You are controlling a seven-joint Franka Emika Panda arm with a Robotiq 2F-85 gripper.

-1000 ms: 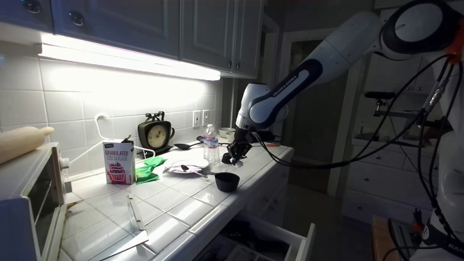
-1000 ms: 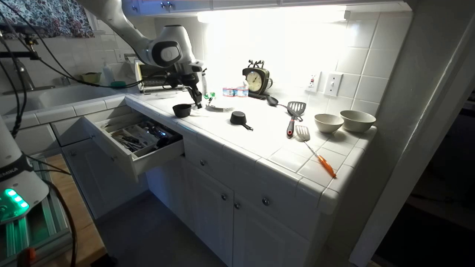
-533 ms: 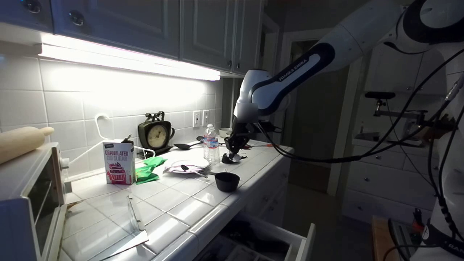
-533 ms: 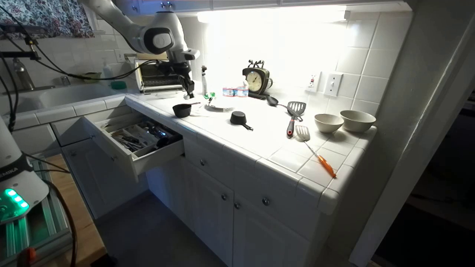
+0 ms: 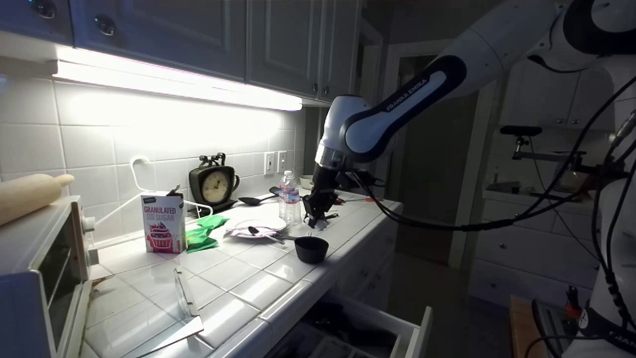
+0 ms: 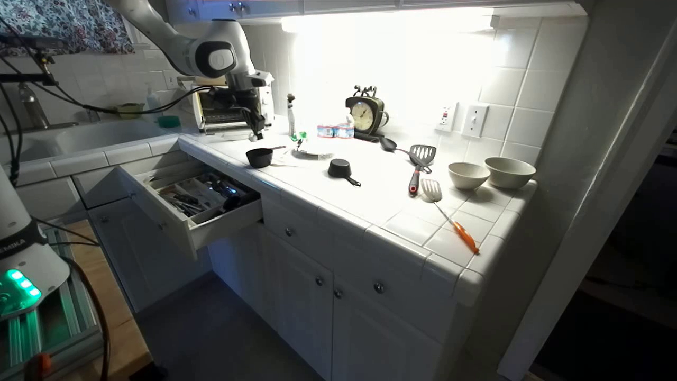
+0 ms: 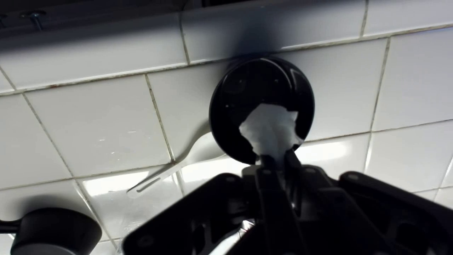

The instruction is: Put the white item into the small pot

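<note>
Counter (image 6: 381,188) holds two pots (image 6: 259,159); hand (image 7: 279,161) grips one wad (image 7: 270,129).

The tiled counter (image 6: 410,225) bears the small pot (image 6: 259,159), an overturned pot (image 6: 339,169) and two bowls (image 6: 468,180).

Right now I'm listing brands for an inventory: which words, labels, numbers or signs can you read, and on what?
"GRANULATED": box
"SUGAR": box
"FRANKA EMIKA": arm
"EMIKA", at the picture's edge: base
"RAN", letter before it unclear, end cut off: base
Too small or blurred: the box's small print, bottle labels, markings on the dial.
</note>
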